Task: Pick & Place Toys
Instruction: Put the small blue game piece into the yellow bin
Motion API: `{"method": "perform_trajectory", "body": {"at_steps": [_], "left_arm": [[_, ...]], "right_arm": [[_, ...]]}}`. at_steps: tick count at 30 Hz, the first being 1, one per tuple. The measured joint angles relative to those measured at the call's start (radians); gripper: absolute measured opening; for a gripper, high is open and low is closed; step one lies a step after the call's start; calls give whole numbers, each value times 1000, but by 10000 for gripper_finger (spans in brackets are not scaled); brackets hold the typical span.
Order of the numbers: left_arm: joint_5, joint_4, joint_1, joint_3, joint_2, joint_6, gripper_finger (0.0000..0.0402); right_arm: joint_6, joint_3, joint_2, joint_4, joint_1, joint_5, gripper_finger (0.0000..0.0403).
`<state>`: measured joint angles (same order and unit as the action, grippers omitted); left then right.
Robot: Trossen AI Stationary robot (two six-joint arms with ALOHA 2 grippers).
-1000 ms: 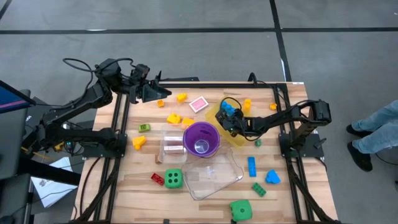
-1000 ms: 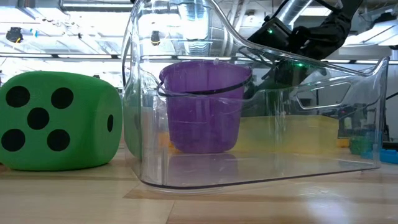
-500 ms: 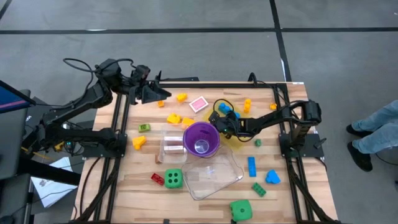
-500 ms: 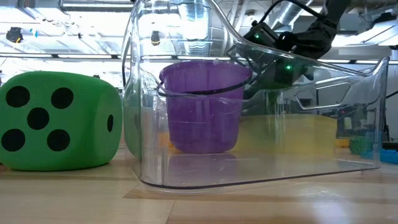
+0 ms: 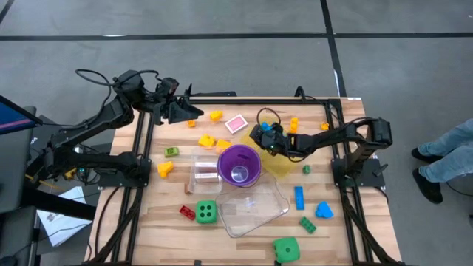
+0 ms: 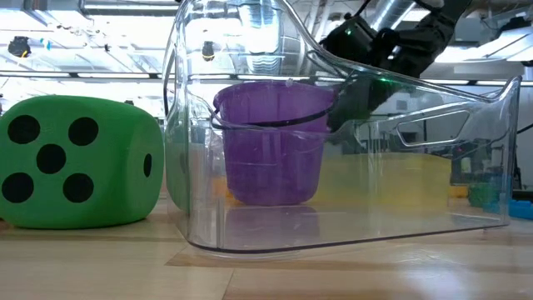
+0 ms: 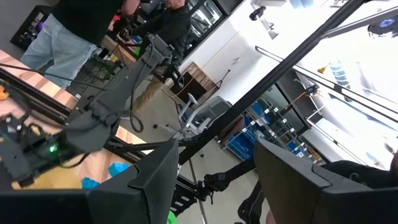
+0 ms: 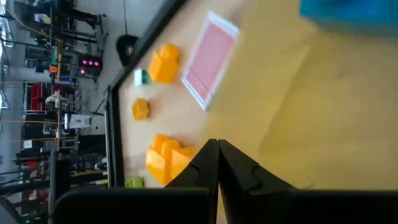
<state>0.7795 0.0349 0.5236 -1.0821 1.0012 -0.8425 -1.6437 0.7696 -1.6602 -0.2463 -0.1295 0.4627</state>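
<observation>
The right claw (image 5: 260, 135) hovers over the yellow tray (image 5: 283, 164), just beside the purple cup (image 5: 239, 164) at roughly the 1 o'clock side of the cup, and its fingers (image 8: 214, 163) are pressed together with nothing visible between them, so it carries no toy. The left claw (image 5: 185, 112) waits at the surface's (image 5: 251, 229) 11 o'clock corner, its jaws partly spread and holding nothing. The toys lie scattered: a pink flat piece (image 5: 236, 123) and yellow bricks (image 5: 209, 141) toward 12 o'clock, a blue brick (image 5: 298, 197) and green brick (image 5: 307, 224) toward 4 o'clock, a red brick (image 5: 186, 213) beside a green die (image 5: 207, 213) at 7 o'clock, and a second green die (image 5: 287, 250) at the 6 o'clock edge. The step in hand appears to be a reach for the next toy, probably the blue brick on the yellow tray. To do it well, spread the jaws before descending, keep the wrist clear of the cup rim and the clear tub (image 5: 251, 207), align the fingers across the narrow faces of the chosen brick, and lower straight down so that neighbouring pieces are not pushed. The flat pink piece is likely hard to pinch; a brick is the safer choice.
</observation>
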Motion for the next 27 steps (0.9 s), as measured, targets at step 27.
{"method": "perform_trajectory", "body": {"at_steps": [27], "left_arm": [[-27,241,0,0,0,119,205]], "right_arm": [[866,0,704,290,4,-214,0]]}}
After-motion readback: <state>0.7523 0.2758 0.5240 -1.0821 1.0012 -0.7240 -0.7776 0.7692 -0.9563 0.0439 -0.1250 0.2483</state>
